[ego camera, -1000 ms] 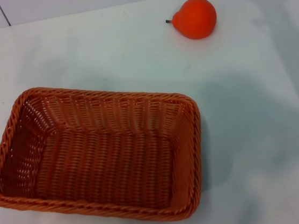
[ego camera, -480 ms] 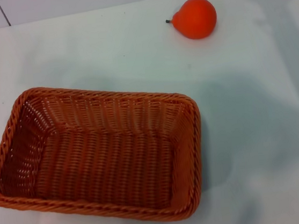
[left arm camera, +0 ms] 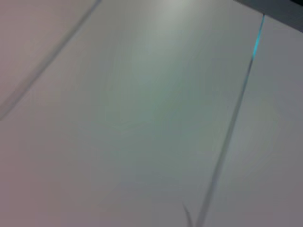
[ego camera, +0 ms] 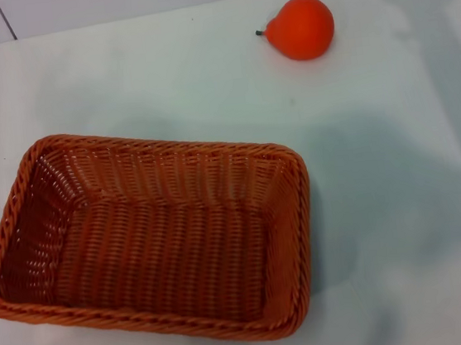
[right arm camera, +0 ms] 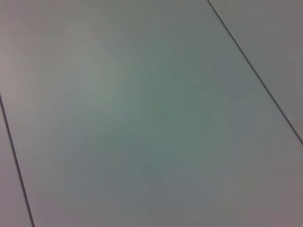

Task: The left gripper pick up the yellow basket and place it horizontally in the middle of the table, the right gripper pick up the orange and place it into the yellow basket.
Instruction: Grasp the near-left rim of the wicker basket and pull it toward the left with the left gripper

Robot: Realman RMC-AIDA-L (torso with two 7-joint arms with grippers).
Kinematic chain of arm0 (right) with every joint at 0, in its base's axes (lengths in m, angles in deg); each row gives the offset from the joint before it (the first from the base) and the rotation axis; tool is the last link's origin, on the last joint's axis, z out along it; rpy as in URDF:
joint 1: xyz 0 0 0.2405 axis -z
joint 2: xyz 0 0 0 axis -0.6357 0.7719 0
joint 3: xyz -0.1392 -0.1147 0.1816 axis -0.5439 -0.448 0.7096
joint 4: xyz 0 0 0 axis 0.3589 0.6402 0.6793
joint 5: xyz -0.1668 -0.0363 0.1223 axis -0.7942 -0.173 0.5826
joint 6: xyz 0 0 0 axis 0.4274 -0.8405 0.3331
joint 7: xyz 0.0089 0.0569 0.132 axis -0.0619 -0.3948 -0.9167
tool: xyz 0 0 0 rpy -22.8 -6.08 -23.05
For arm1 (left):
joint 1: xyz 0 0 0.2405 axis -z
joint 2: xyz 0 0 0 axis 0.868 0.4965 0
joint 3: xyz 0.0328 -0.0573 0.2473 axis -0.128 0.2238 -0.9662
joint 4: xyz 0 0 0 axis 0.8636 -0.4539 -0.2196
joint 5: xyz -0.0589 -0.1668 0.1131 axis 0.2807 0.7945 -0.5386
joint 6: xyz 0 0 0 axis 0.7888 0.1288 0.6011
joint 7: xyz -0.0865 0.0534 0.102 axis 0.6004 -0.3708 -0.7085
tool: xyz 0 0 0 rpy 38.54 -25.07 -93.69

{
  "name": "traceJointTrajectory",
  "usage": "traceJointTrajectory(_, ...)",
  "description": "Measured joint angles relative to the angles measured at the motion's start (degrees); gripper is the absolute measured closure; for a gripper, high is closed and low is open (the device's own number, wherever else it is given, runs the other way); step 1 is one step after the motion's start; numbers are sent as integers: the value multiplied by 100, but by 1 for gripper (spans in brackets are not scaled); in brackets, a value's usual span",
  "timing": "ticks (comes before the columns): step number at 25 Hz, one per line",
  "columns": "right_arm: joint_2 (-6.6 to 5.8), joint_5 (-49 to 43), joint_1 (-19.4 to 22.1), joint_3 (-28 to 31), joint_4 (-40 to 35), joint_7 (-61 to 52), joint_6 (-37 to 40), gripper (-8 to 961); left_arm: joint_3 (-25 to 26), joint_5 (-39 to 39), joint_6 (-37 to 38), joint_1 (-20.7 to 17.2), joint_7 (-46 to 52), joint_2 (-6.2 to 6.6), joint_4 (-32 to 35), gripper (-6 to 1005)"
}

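Observation:
The yellow basket [ego camera: 146,236], an orange-brown woven wicker tray, lies flat and empty on the white table [ego camera: 401,203], at the near left in the head view. The orange [ego camera: 304,27] rests on the table at the far right of centre, its dark stem pointing left, well apart from the basket. Neither gripper shows in the head view. The left wrist view and the right wrist view show only pale tiled surface with thin seams, no fingers, no basket, no fruit.
A white tiled wall [ego camera: 136,0] runs along the table's far edge. A soft shadow [ego camera: 397,170] lies on the table to the right of the basket.

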Motion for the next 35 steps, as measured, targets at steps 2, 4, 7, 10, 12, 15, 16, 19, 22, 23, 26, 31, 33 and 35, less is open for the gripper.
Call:
traceJointTrajectory(2, 0, 0, -2, 0, 0, -11, -3, 28, -771, -16, -418, -111, 1306, 178, 791, 401)
traceJointTrajectory(4, 0, 0, -2, 0, 0, -35, -12, 28, -1723, -185, -810, -214, 2576, 559, 1429, 401)
traceJointTrajectory(7, 0, 1, 2, 14, 0, -58, -39, 28, -2196, -755, -1058, -221, 3662, 923, 1973, 400)
traceJointTrajectory(10, 0, 0, 3, 52, 0, -63, -77, 28, -2273, -2041, -1089, -127, 4979, 1179, 2881, 400)
traceJointTrajectory(12, 0, 1, 4, 65, 0, -67, -105, 27, -2277, -2825, -983, -84, 5712, 1212, 3553, 400)
traceJointTrajectory(15, 0, 1, 4, 70, 0, -72, -213, 27, -2287, -3747, -748, -70, 6605, 1141, 4579, 399)
traceJointTrajectory(16, 0, 1, 4, 74, 0, -73, -296, 27, -2295, -3959, -680, -70, 6841, 1115, 4832, 399)
traceJointTrajectory(19, 0, 1, 4, 78, 0, -74, -333, 27, -2331, -4682, -455, -35, 7546, 1040, 5568, 399)
traceJointTrajectory(22, 0, 2, -2, 86, 0, -75, -402, 27, -2409, -5368, -208, 96, 8123, 938, 6103, 398)
traceJointTrajectory(23, 0, 1, -8, 94, 0, -75, -423, 27, -2437, -5548, -139, 146, 8268, 904, 6216, 398)
traceJointTrajectory(26, 0, 1, -20, 130, 0, -75, -469, 27, -2635, -6369, 42, 380, 8830, 728, 6677, 390)
traceJointTrajectory(31, -8, 1, -36, 160, -1, -75, -559, 28, -2846, -7296, 159, 738, 9363, 417, 7142, 389)
traceJointTrajectory(33, -12, 1, -48, 192, -5, -75, -628, 28, -2973, -7540, 216, 883, 9543, 350, 7180, 389)
traceJointTrajectory(35, -16, 1, -56, 211, -8, -76, -658, 28, -3131, -7838, 217, 1009, 9714, 285, 7254, 388)
